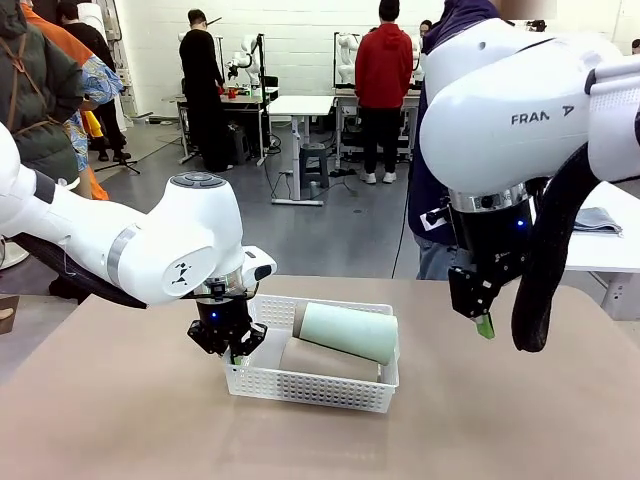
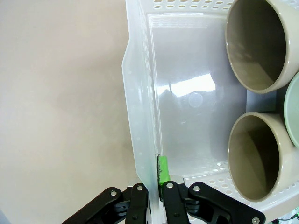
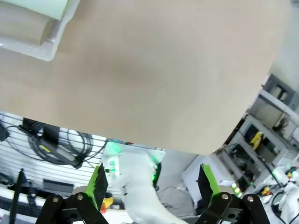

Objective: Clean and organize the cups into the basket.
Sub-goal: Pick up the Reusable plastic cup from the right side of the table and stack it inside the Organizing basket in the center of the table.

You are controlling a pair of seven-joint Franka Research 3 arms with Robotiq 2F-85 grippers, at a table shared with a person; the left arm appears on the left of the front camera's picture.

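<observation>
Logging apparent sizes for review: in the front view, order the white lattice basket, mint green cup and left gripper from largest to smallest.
1. White lattice plastic basket
2. Pale mint green cylindrical cup
3. Black left gripper, shut on the basket wall; all stand about equally near, so the ranking holds.

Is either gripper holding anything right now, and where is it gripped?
The left gripper is shut on the basket, pinching the thin side wall at its rim. The right gripper is open above the table, holding nothing.

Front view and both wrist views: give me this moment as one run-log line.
left gripper: shut on basket wall | right gripper: open, empty, above table | cups: green cup atop two beige cups in basket
</observation>
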